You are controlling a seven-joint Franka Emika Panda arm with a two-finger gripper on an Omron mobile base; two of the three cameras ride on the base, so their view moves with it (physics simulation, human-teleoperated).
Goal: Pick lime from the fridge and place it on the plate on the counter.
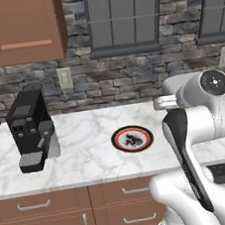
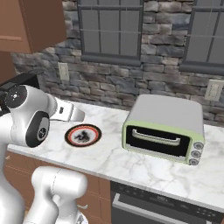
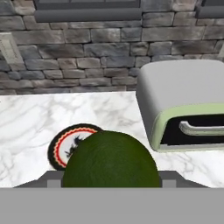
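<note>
You've got the lime (image 3: pixel 110 159) sitting right up against the gripper (image 3: pixel 109 181), snug between the two finger tips, so the jaws look closed around it about as wide as the fruit. It's round, dark green, a bit pebbly. Just past the gripper, partly hidden behind the lime, is the plate (image 3: pixel 65 146) on the counter (image 3: pixel 30 118). The toaster oven (image 3: pixel 188 105) sits off to one side.

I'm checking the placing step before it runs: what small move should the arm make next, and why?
Probably carry the lime forward and down over the plate. In the hand view the lime sits close between the end effector fingertips, with the plate on the counter just beyond and slightly left, beside the toaster oven.
</note>
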